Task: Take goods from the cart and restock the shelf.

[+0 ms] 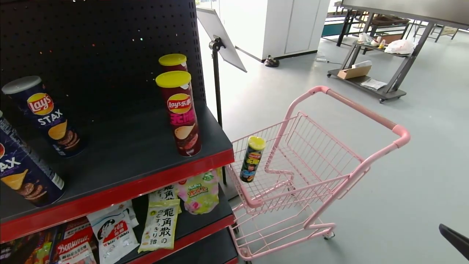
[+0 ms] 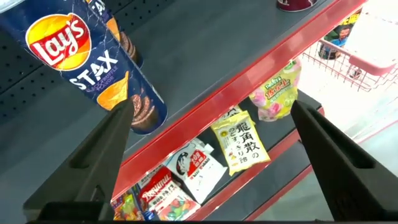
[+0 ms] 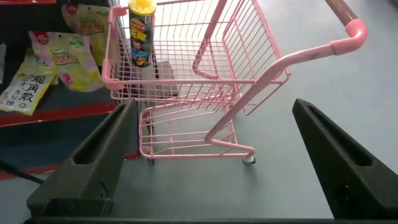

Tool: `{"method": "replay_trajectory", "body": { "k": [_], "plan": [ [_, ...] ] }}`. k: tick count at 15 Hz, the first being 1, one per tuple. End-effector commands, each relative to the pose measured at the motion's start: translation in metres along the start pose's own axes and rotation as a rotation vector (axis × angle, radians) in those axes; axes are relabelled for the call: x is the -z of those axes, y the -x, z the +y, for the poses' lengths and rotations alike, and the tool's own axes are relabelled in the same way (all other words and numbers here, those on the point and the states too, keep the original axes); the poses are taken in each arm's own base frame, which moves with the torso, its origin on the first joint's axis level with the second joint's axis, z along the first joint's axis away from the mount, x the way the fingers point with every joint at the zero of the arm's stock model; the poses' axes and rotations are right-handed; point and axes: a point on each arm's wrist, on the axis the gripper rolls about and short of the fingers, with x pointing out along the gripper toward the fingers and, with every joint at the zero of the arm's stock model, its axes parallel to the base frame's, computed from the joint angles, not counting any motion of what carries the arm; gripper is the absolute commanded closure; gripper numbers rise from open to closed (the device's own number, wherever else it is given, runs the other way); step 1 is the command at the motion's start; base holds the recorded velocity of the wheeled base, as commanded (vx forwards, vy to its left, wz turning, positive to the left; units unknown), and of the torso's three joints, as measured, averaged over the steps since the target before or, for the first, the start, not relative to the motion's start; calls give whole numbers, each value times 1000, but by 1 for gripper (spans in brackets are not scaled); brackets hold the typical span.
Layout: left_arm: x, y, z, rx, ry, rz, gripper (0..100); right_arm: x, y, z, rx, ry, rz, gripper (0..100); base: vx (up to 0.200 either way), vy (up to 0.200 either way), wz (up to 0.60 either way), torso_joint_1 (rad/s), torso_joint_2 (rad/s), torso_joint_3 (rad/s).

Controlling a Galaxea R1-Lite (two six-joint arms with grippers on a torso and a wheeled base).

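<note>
A pink wire cart stands on the floor just right of the shelf. One small dark can with a yellow lid leans in the basket's corner nearest the shelf. On the dark top shelf board stand two maroon chip cans with yellow lids and two dark blue chip cans. My left gripper is open in front of the shelf's red edge, near a blue can, holding nothing. My right gripper is open above the floor, facing the cart and the small can.
Snack bags lie on the lower shelf under the red edge. A sign on a black stand rises behind the shelf's corner. A dark metal rack on wheels is far back right. Open grey floor surrounds the cart.
</note>
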Motion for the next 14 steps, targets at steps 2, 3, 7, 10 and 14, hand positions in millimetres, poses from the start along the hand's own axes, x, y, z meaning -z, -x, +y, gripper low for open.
{"method": "replay_trajectory", "body": {
  "k": [2,3,7,10,14],
  "plan": [
    [2,-1,-1,0,-18,9,0,1,0,0,-1,0,5,0,0,0,0,0,0,0],
    [2,-1,-1,0,-20,9,0,2,0,0,-1,0,6,0,200,0,0,-2,7,2],
    [3,-1,-1,2,-22,13,0,2,-1,0,-2,0,11,0,200,0,0,-5,1,4],
    [4,0,-1,1,-20,5,0,2,-2,0,-4,0,13,0,0,0,0,0,0,0],
    [6,3,-1,2,-18,-6,0,3,-2,1,-4,1,20,0,0,0,0,0,0,0]
  ]
}}
